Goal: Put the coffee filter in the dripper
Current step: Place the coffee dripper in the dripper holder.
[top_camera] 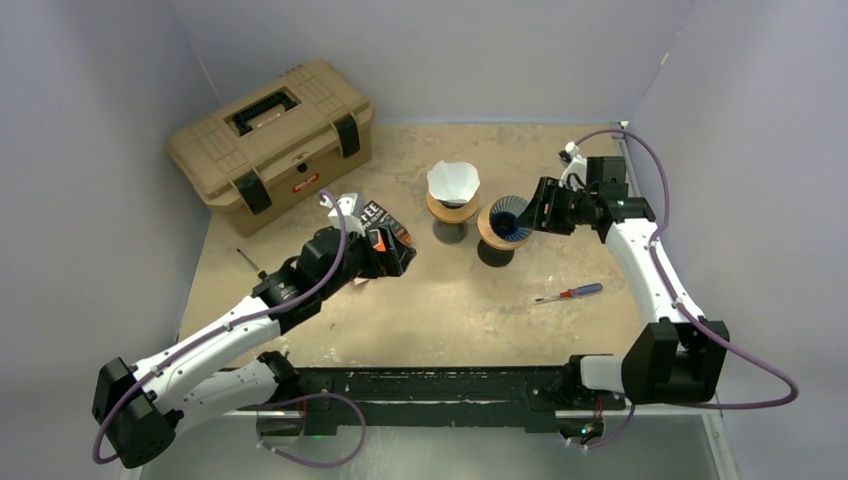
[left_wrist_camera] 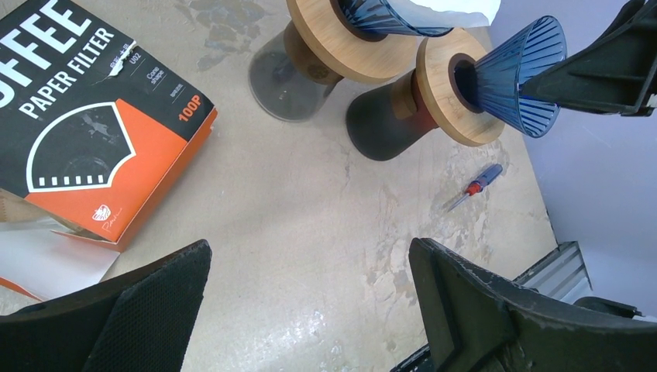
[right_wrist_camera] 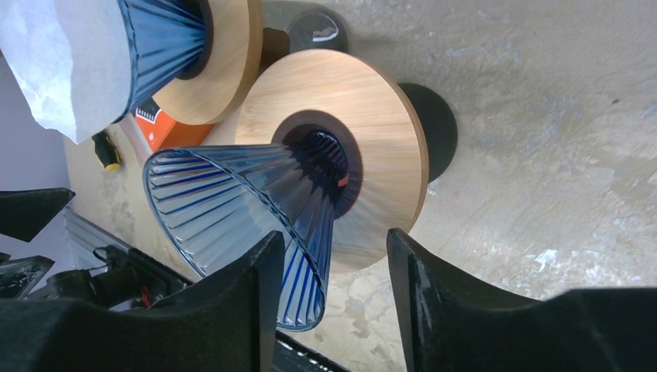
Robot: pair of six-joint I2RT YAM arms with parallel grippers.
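Right gripper [right_wrist_camera: 333, 252] partly spread, black fingers [right_wrist_camera: 225, 310] straddling the rim of the empty translucent blue ribbed dripper [right_wrist_camera: 232, 201], not clamped; it sits in a round wooden collar [right_wrist_camera: 380, 139]. White crinkled paper coffee filter [right_wrist_camera: 62, 62] stands in the neighbouring dripper [right_wrist_camera: 163, 46]. Left gripper [left_wrist_camera: 310, 256] gapes wide, empty, over the table [left_wrist_camera: 310, 194] near the orange-black filter box [left_wrist_camera: 93, 139].

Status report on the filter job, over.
Left gripper open, empty, by the filter box. Right gripper open, fingers straddling the rim of the empty blue dripper. White filter sits in the other dripper. Nothing in the way.
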